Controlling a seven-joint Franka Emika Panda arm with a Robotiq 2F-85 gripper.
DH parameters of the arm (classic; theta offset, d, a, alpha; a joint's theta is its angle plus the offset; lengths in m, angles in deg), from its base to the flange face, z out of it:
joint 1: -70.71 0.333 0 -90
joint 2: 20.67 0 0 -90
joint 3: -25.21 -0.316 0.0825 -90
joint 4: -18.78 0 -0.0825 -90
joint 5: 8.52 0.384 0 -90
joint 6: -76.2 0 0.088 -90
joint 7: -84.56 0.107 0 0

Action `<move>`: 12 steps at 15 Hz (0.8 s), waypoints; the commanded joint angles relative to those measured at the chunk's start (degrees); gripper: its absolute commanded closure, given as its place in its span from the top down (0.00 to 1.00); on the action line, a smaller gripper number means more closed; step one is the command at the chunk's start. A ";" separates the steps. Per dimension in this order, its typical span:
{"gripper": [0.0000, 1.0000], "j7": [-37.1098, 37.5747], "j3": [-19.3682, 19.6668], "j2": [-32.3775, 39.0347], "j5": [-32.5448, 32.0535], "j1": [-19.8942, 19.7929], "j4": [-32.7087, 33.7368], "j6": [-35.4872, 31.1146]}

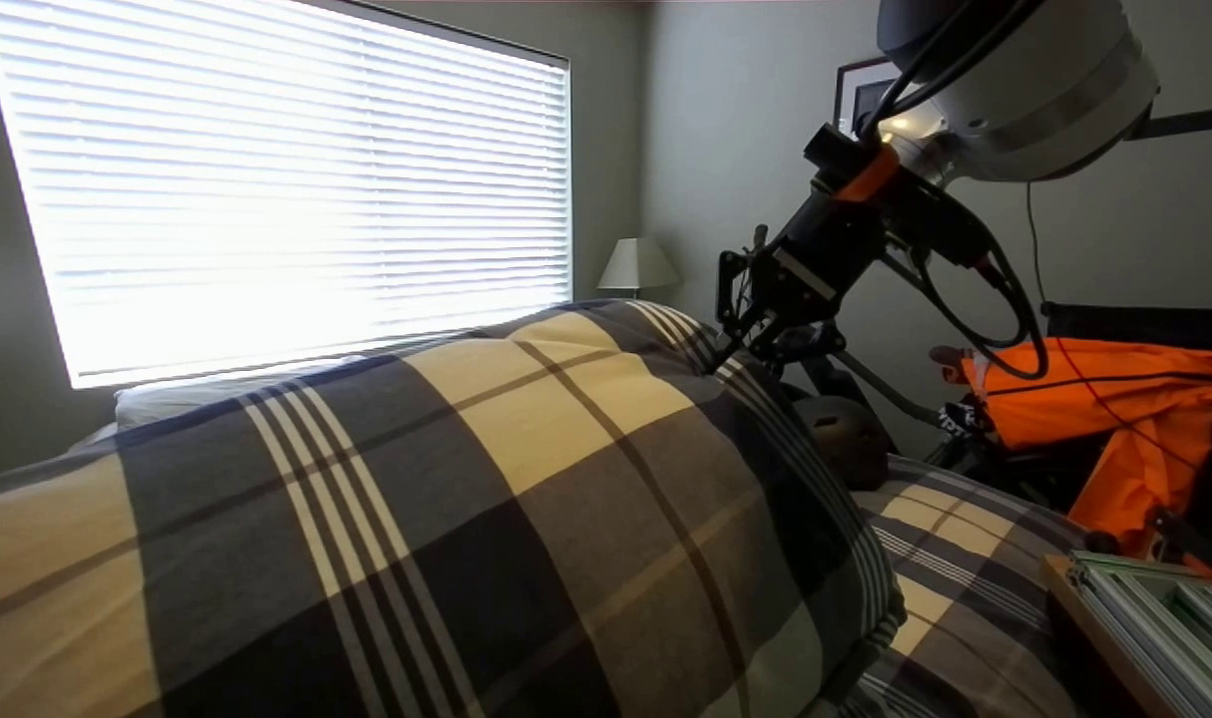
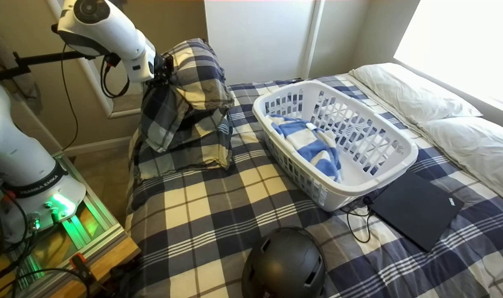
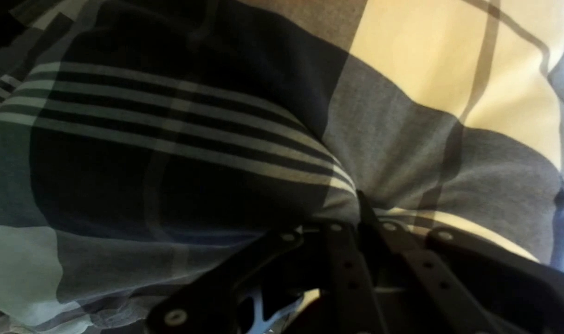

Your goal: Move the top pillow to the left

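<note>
The top pillow [image 1: 566,449], large and plump in navy, cream and tan plaid, fills much of an exterior view. In an exterior view it [image 2: 201,70] sits high over the matching plaid pillow [image 2: 189,155] at the bed's far left edge. The two seem to touch at the lower side. My gripper [image 1: 723,354] is at the top pillow's upper edge. In the wrist view my gripper [image 3: 359,208] has its fingers close together with a pinch of the top pillow's cloth [image 3: 263,139] between them, and folds run out from there. The fingertips are partly sunk in cloth.
A white laundry basket [image 2: 342,188] with a blue and white cloth [image 2: 305,140] stands mid-bed. A dark helmet [image 2: 284,265] lies on the plaid bedding [image 2: 185,198]. A black laptop [image 2: 417,211] lies beside the basket. White pillows [image 2: 412,91] line the window side.
</note>
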 commanded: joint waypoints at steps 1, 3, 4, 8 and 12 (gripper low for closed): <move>0.07 -0.01 0.00 0.00 0.00 0.00 0.00 0.00; 0.07 -0.01 0.00 0.00 0.00 0.00 0.00 0.00; 0.02 -0.01 0.00 0.01 0.00 0.00 0.00 0.00; 0.02 14.06 -5.48 -2.97 -15.01 -6.51 0.11 5.49; 0.02 27.67 -9.42 -12.12 -29.27 -11.39 -0.58 18.97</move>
